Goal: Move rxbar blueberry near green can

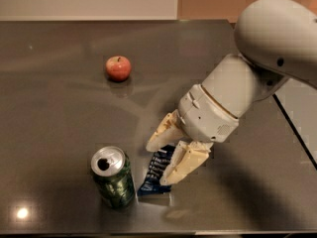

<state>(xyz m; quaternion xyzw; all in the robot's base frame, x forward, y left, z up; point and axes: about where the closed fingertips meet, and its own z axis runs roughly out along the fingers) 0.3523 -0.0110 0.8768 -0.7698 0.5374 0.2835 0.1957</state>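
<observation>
The gripper (157,165) hangs low over the near middle of a dark grey table (59,118), on a bulky white arm (247,83) reaching in from the right. Its two cream fingers (184,165) are spread apart, one on each side of the rxbar blueberry (152,183), not clamped on it. The dark blue bar lies flat just right of the green can (113,177), which stands upright, silver top showing. A red apple (118,67) sits well apart, farther back on the left.
</observation>
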